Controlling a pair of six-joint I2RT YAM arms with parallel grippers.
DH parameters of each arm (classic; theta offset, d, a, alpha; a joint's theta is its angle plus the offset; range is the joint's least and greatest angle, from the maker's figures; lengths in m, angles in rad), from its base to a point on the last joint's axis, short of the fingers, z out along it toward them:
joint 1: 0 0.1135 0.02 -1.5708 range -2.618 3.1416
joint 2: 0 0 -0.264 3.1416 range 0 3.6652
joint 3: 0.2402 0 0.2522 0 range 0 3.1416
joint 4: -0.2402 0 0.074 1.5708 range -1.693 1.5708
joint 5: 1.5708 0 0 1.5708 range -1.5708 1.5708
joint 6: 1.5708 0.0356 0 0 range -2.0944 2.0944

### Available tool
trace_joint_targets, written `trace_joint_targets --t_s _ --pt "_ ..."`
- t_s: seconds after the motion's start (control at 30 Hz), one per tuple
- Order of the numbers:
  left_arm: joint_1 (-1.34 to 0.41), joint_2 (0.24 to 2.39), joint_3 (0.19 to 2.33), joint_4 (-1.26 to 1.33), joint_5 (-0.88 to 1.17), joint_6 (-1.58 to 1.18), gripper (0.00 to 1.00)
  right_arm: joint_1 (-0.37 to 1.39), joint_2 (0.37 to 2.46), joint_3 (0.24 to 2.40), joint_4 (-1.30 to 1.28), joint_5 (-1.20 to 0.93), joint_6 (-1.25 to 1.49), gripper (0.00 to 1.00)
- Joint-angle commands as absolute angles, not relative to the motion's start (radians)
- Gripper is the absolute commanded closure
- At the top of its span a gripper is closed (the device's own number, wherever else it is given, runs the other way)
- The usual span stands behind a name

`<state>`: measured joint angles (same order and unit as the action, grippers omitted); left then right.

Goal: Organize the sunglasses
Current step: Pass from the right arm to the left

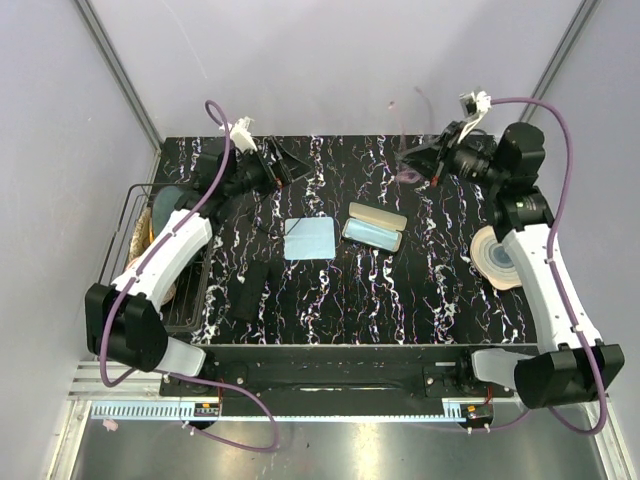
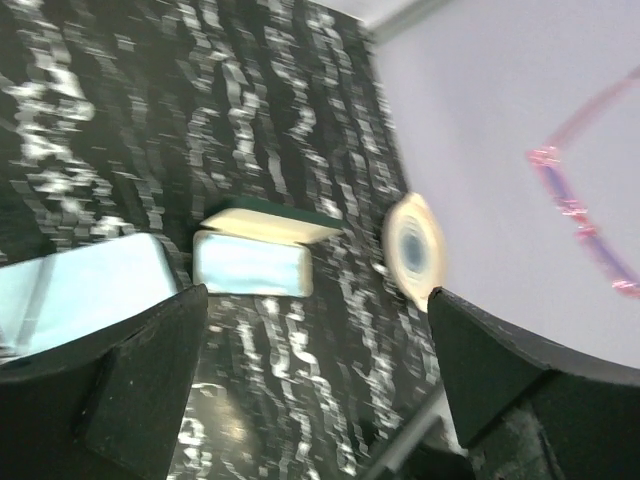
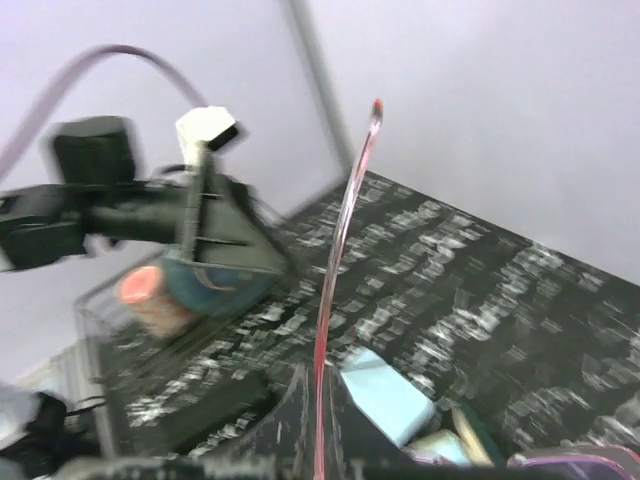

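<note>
White arm links [image 1: 165, 255], black joints [image 1: 125, 325], looping purple cables [image 1: 570, 130]

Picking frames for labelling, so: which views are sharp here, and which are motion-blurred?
Top external: sharp and evenly lit, the open case crisp. Left wrist: motion-smeared, the marbling on the table streaked. Right wrist: blurred too, the temple of the sunglasses a pink streak, the left arm soft.

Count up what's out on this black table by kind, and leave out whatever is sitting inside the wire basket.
Pink sunglasses: 1
Open glasses case: 1
Black closed case or pouch: 1
Light blue cloth: 1
Round dish: 1
Wire basket: 1
Total: 6
</note>
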<state>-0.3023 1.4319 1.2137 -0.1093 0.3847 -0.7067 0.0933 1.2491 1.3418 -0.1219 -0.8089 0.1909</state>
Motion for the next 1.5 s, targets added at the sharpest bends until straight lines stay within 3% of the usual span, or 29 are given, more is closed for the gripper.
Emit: trace_joint_targets --t_s 0.0,0.2,0.47,0.77,1.1,1.23,1.3,1.47 --pt "-0.302 1.388 1.233 0.069 0.67 -0.871 0.05 0.172 1.206 1.284 0.09 -1.103 0.354 1.0" --pt "-0.348 1.393 1.132 0.363 0.857 -1.247 0.04 0.36 1.198 1.293 0.098 -1.134 0.314 1.0" --pt "-0.385 1.278 0.965 0.483 0.789 -1.54 0.03 0.42 1.242 1.312 0.118 -1.109 0.264 1.0" --pt "-0.465 1.342 1.029 0.451 0.753 -1.624 0.02 0.451 1.289 1.296 0.236 -1.098 0.295 1.0" --pt "-0.529 1.463 1.065 0.577 0.732 -1.704 0.26 0.472 1.279 1.289 0.222 -1.095 0.264 1.0" --pt "-0.54 1.503 1.063 0.659 0.724 -1.77 0.42 0.474 1.276 1.275 0.218 -1.091 0.258 1.0" --pt "-0.546 1.514 1.069 0.695 0.726 -1.787 0.44 0.477 1.273 1.269 0.213 -1.085 0.256 1.0" --pt "-0.554 1.528 1.081 0.727 0.735 -1.804 0.66 0.476 1.27 1.256 0.189 -1.063 0.233 1.0"
